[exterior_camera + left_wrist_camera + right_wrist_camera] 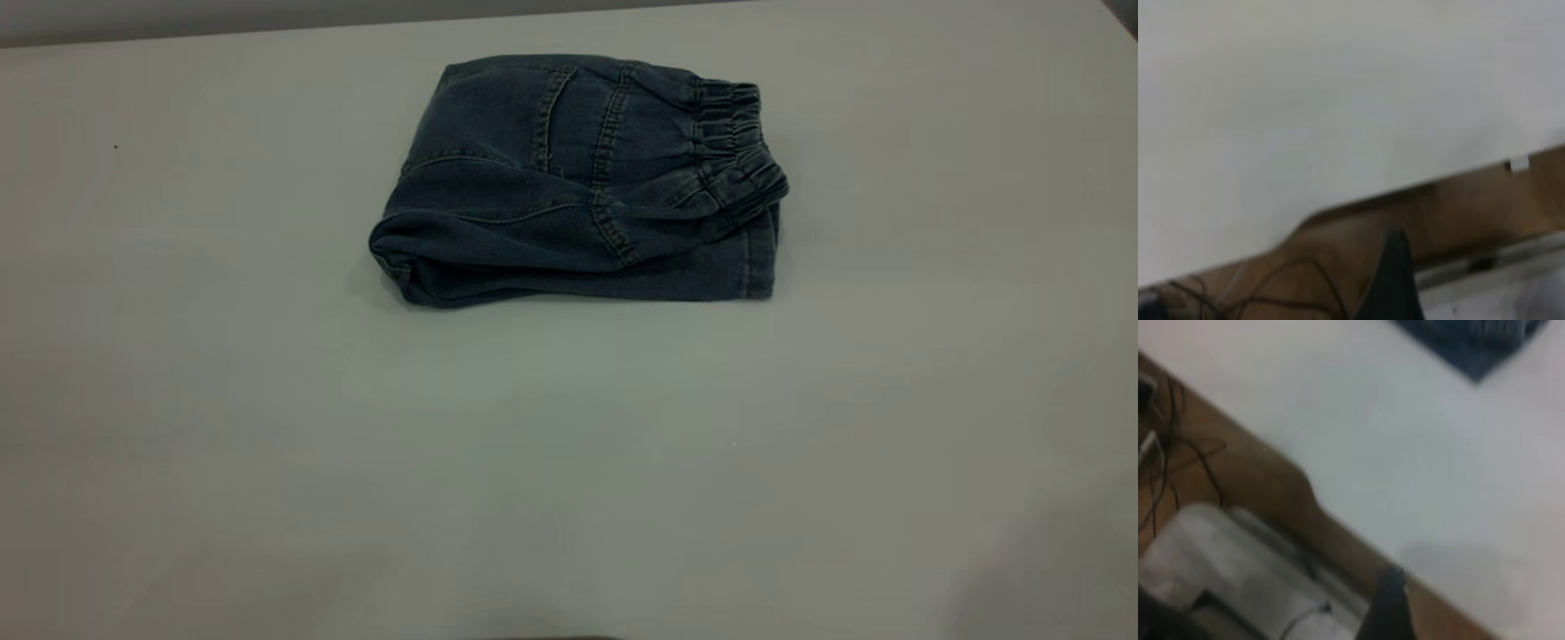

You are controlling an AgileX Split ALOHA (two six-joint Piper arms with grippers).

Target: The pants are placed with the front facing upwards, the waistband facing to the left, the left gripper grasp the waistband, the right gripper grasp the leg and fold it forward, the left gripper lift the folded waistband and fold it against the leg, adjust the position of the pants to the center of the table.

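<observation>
**Folded pants lying off-centre, both arms pulled back**

Bare tabletop (569, 498) is filling my near view. Beyond it, the pants (578, 178) are sitting folded toward the far edge, waistband (738, 142) at the right. Each tool is showing a dark finger, but I cannot tell their opening. I'm judging that a careless nudge toward centre could unfold the bundle.

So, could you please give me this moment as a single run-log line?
pants: folded, waistband on top at right | table: pants lie toward far side | left pincer: off table edge | right pincer: off table edge
</observation>
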